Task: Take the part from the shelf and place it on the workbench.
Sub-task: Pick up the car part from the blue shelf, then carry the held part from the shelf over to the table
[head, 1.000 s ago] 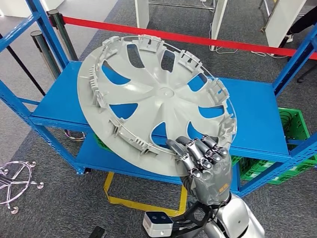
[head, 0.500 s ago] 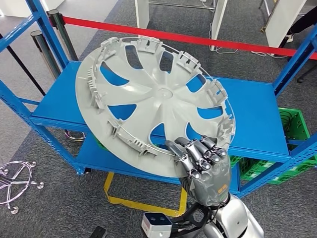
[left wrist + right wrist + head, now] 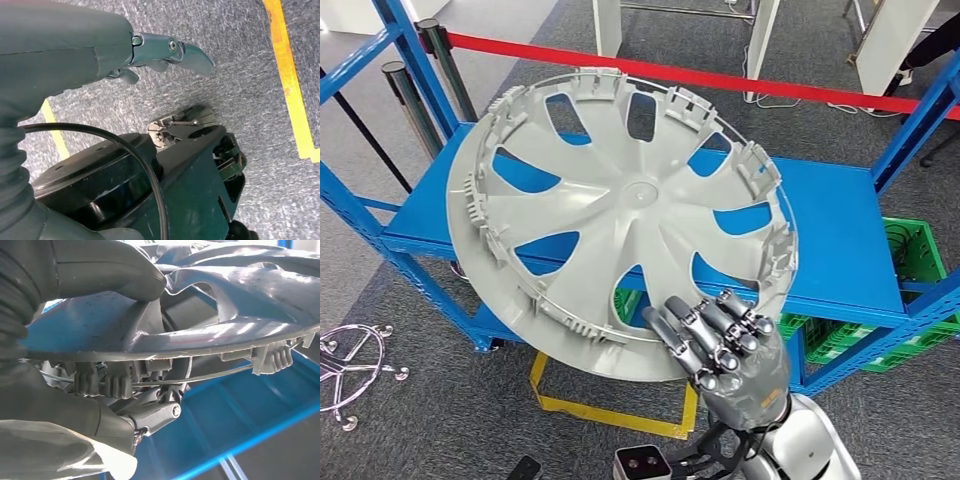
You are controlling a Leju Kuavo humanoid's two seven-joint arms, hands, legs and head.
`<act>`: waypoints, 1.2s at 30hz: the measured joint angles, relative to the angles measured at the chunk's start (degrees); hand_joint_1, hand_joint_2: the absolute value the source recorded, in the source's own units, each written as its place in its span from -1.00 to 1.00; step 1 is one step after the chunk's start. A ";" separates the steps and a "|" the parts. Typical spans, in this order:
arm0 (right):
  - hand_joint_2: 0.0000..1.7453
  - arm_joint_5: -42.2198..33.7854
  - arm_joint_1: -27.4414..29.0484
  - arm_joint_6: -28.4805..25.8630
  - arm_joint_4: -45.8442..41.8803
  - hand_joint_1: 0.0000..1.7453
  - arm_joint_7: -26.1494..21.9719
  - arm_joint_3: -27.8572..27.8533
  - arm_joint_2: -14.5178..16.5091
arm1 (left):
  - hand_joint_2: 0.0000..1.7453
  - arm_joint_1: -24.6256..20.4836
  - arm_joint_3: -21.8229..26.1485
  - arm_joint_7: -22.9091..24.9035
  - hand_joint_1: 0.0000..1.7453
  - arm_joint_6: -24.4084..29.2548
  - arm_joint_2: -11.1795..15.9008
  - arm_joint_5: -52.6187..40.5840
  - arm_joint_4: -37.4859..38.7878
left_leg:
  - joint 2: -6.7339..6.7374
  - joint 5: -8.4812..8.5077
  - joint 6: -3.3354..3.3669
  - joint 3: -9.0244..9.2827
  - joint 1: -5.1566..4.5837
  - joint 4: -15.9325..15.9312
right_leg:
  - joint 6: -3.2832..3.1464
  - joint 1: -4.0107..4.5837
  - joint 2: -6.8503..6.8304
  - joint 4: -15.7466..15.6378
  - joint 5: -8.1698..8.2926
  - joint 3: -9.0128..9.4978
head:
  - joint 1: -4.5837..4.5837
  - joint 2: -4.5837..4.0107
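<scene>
Fingers [image 3: 701,335] of the right hand [image 3: 731,360] clamp one rim edge of the grey wheel cover [image 3: 622,215] — tilted above the blue shelf [image 3: 833,235]; the left hand [image 3: 75,45] hangs empty. Such an off-centre hold could let it swing and slip.

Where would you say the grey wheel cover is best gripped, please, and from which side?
Probably at its near rim, from the robot's side, as the right hand does now: the wheel cover is broad and thin, tilted up above the blue shelf, so only its edge fits between thumb and fingers.
</scene>
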 joint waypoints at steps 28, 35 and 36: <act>1.00 0.03 3.80 0.00 -2.70 1.00 -4.84 -7.89 5.64 | 1.00 -0.84 -2.24 2.98 -1.00 0.08 0.35 -1.95 0.00 | -0.01 -0.31 0.49 -0.01 -0.63 0.20 | 0.48 -0.61 -0.01 -0.08 -0.05 0.05 | -0.02 0.00; 1.00 0.04 3.59 0.00 -2.58 1.00 -3.46 -7.76 5.63 | 1.00 -1.16 -2.66 3.73 -1.00 -0.16 0.40 -2.26 0.00 | 0.10 0.61 2.16 0.25 -0.45 -1.03 | 1.22 -0.77 0.26 5.94 -4.36 -2.75 | 0.16 0.00; 1.00 0.03 3.55 0.00 -2.55 1.00 -3.23 -7.75 5.62 | 1.00 -1.23 -2.73 3.87 -1.00 -0.19 0.40 -2.38 0.00 | 0.09 0.68 2.27 0.15 -0.49 -1.06 | 1.18 -0.74 0.34 9.93 -6.33 -4.53 | 0.22 0.00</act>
